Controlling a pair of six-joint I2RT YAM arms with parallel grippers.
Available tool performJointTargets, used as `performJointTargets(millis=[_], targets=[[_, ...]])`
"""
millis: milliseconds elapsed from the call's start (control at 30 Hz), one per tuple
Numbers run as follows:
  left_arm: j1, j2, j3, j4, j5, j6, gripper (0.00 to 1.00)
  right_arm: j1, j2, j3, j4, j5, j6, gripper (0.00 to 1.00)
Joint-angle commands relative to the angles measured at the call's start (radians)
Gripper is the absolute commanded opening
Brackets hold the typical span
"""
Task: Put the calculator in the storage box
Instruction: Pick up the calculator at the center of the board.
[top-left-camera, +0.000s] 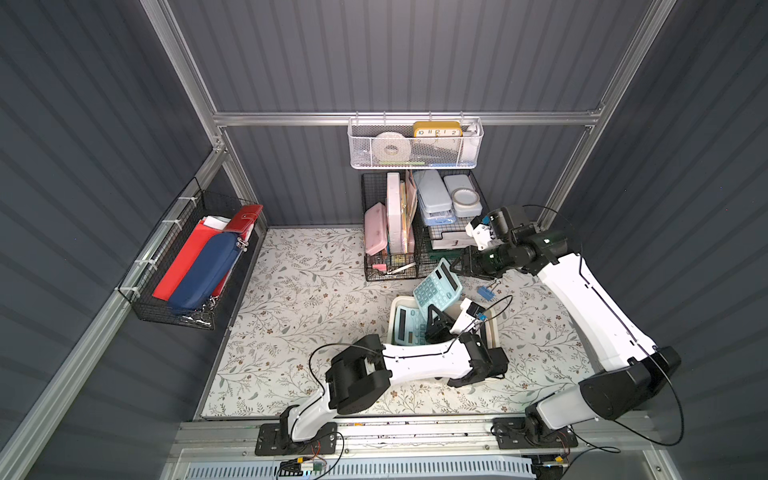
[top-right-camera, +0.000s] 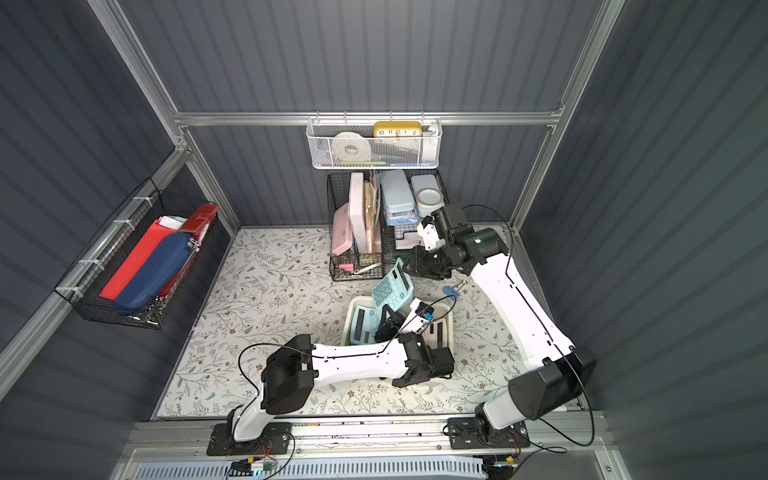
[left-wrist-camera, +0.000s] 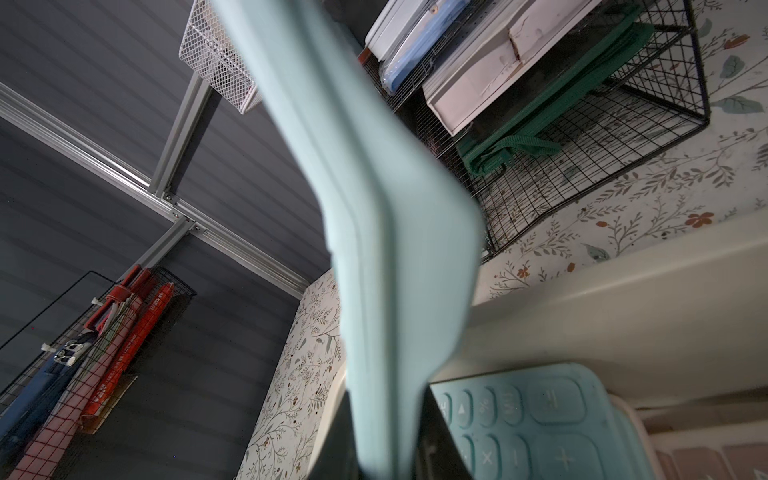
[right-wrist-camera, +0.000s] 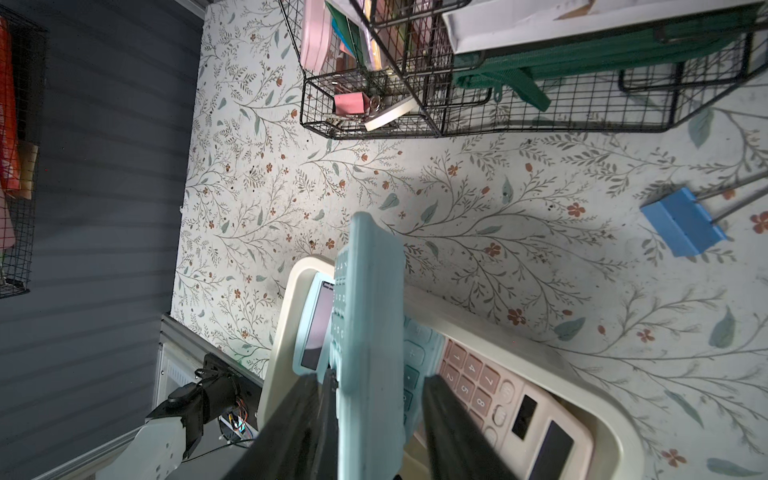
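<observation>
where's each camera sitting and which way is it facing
Top views: high above the front, looking down at the floral table; the left arm and right arm show.
Left wrist: on the left arm, looking along the left tool, shut on the teal calculator, toward a black wire basket; only its fingers show.
Right wrist: on the right arm, looking past the right tool into the storage box; part of the left arm shows.
Shared: both wrist views show that calculator and box.

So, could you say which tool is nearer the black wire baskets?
Right. The right tool hangs beside the black wire baskets, straddling the top of the calculator; the left tool is above the storage box, gripping its lower end.
</observation>
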Motion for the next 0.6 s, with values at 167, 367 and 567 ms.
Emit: performJointTargets(millis=[167,367,567], targets=[[-0.002,-0.030,0.018,-0.030,-0.099,-0.042,0.00,0.059,0.082,0.072,-0.056,0.043,-0.054,0.37],[-0.003,-0.034,0.020,-0.030,-0.095,-0.050,0.01,0.059,0.071,0.095,-0.044,0.054,-0.045,0.10],[-0.003,-0.058,0.031,-0.030,-0.085,-0.052,0.45,0.052,0.024,0.101,-0.017,0.125,-0.016,0.00]])
